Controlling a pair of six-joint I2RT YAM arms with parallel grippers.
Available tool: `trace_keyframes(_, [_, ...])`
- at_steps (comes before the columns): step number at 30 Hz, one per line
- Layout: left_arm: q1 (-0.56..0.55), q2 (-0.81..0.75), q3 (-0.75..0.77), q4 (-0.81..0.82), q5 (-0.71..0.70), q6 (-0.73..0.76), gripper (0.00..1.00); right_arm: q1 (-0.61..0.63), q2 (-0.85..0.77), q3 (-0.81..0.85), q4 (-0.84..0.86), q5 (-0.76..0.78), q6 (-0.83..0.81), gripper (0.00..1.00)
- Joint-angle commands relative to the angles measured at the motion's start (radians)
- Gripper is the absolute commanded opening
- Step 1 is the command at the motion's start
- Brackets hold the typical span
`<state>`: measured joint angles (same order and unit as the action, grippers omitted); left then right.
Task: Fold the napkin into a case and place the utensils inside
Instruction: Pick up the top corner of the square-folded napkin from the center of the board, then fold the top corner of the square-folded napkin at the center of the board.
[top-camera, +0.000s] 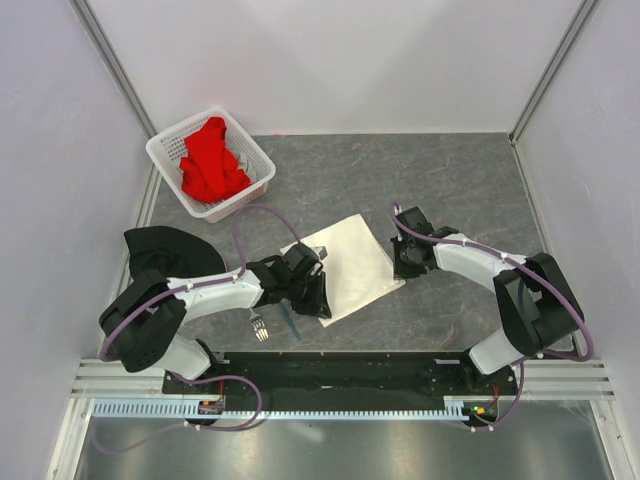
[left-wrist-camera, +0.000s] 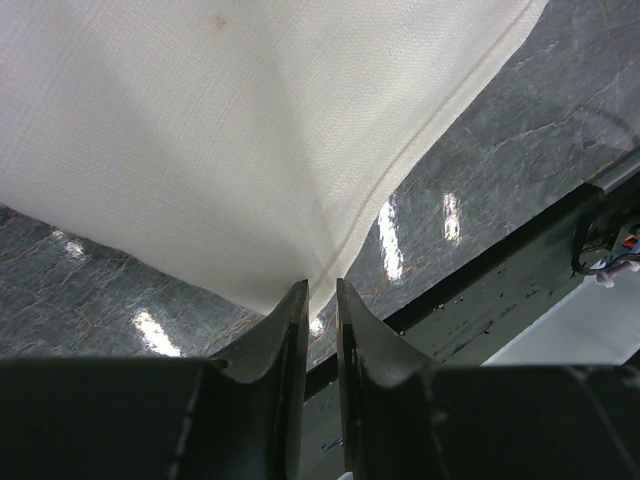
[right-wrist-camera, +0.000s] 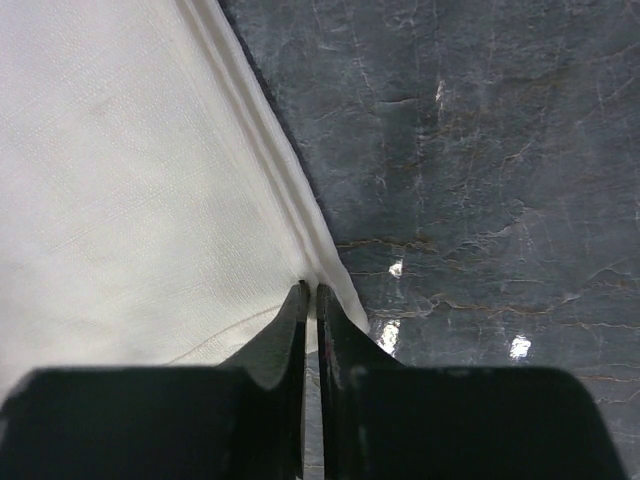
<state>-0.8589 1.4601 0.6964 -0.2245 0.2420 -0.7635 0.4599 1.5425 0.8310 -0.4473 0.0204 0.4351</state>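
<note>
Left gripper (left-wrist-camera: 321, 292): the jaws are drawn almost together, with only a thin slit left. A corner of the napkin (top-camera: 350, 265) lies loose at that slit, and the cloth spreads out ahead of the fingertips.
Right gripper (right-wrist-camera: 312, 295): the jaws are pressed nearly shut on the napkin's hemmed edge, close to a corner. Cloth lies ahead and to the left of its tips, with bare table (right-wrist-camera: 480, 150) to the right.
Napkin: it is spread between the two grippers as an open sheet, and no narrow strip has been formed yet.
Fork (top-camera: 258, 326) and spoon (top-camera: 292, 322): both lie on the table just behind the left gripper, towards the arm bases. They are beside the cloth, not on it.
Step judged: a first fold is being set up, with one corner held.
Risk, slipping: very little cloth is caught in the right gripper's pinch, so a corner could be pulled free if the sheet is tensioned or lifted quickly.
Risk, skew: if the grippers are moved unevenly, the fold line would run crooked and the edges would not meet.
Risk, utensils: they lie so near the left gripper that they could be knocked or dragged by a low sweep.
Hard to make out: the depth of cloth inside the right gripper's pinch is hidden by the fingers. From the hem it cannot be told whether one layer or several are held. The spoon's bowl cannot be made out from above.
Cut off: most of the napkin falls outside both wrist views.
</note>
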Motion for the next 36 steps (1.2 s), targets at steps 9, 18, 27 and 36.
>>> trace_keyframes(9, [0.006, -0.072, 0.006, 0.005, -0.03, -0.036, 0.24, 0.013, -0.082, 0.114, -0.117, -0.017, -0.025, 0.0])
trace_keyframes(18, [0.041, -0.204, -0.055, -0.009, -0.122, -0.059, 0.26, 0.101, -0.009, 0.224, -0.106, -0.062, -0.022, 0.0])
trace_keyframes(27, [0.123, -0.326, -0.104, -0.041, -0.149, -0.068, 0.27, 0.168, 0.128, 0.368, -0.07, -0.12, 0.01, 0.0])
trace_keyframes(36, [0.139, -0.308, -0.101, -0.026, -0.099, -0.053, 0.27, 0.168, 0.061, 0.258, -0.073, -0.043, 0.025, 0.0])
